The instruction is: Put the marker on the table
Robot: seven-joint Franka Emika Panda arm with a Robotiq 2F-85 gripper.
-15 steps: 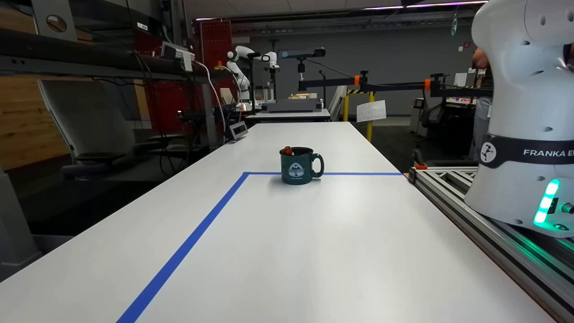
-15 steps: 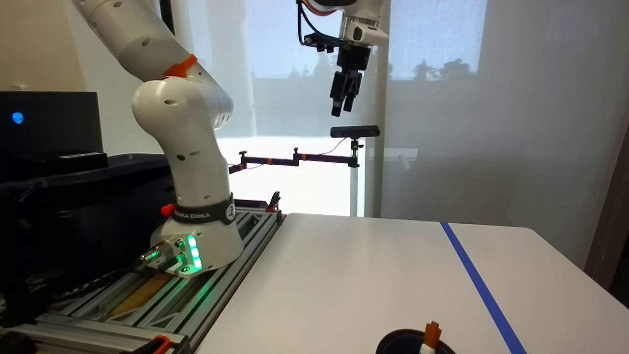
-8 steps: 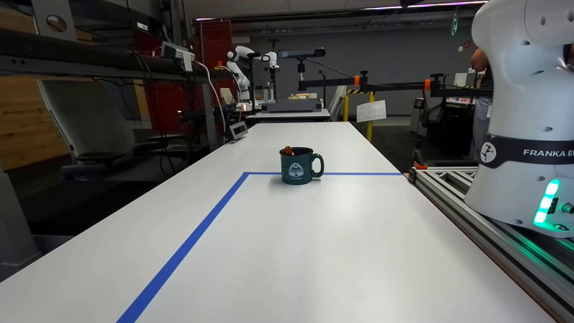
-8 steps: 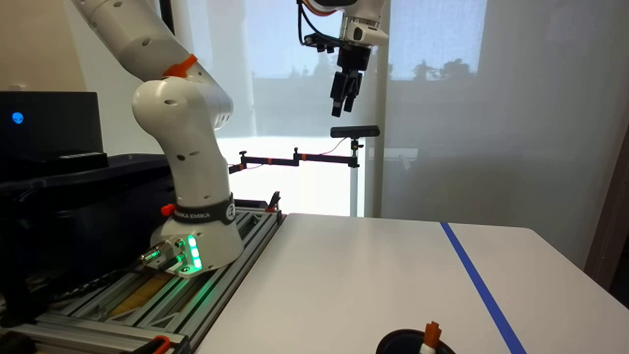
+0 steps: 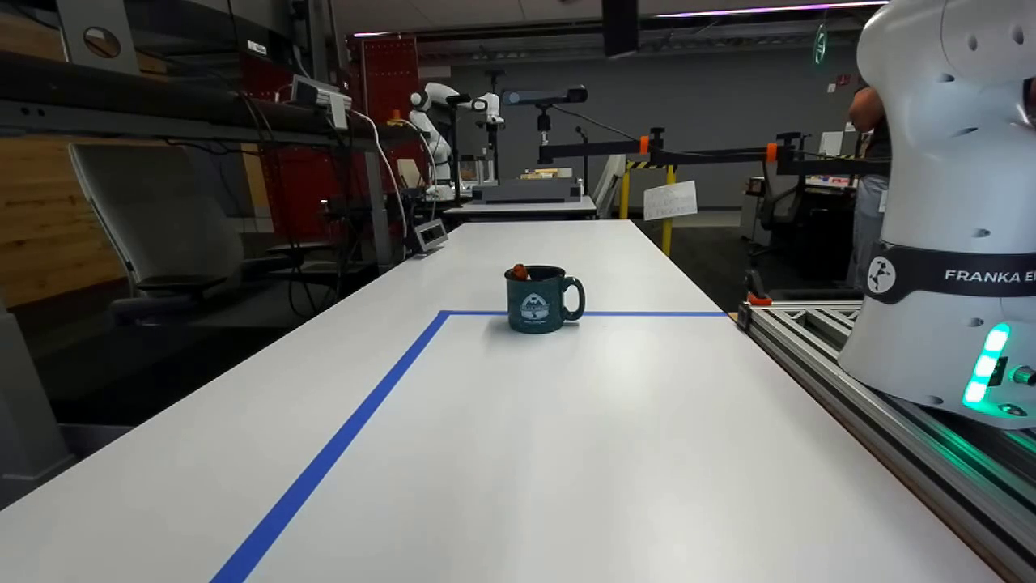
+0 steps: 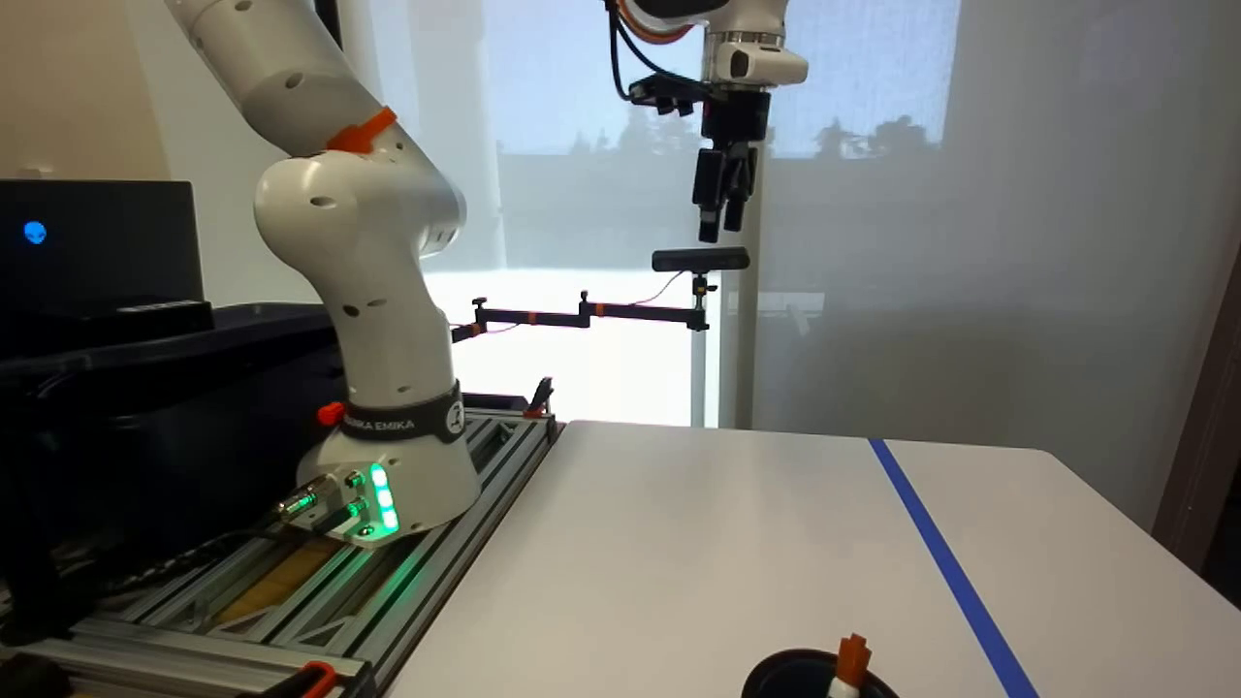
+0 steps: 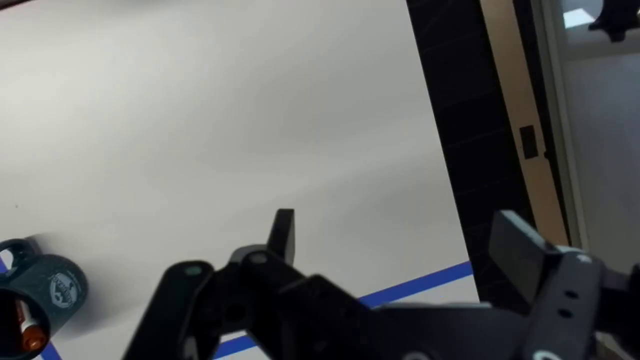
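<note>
Orange-ended marker (image 6: 852,661) tilted in mug (image 5: 530,311); white table (image 5: 615,453).

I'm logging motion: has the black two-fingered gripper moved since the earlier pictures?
Yes: in an exterior view, the gripper has shifted picture-right and slightly down, from above the left half of the black bar-shaped camera to above its right half.

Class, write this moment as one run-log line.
gripper: open, above white table | marker: orange end protruding from upright teal mug | placement: not yet done

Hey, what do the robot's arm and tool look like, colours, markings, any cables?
The arm is white and rounded, with a black band lettered FRANKA, green base lights and an orange piece. The tool is black and two-fingered; dark cables curve above it.
</note>
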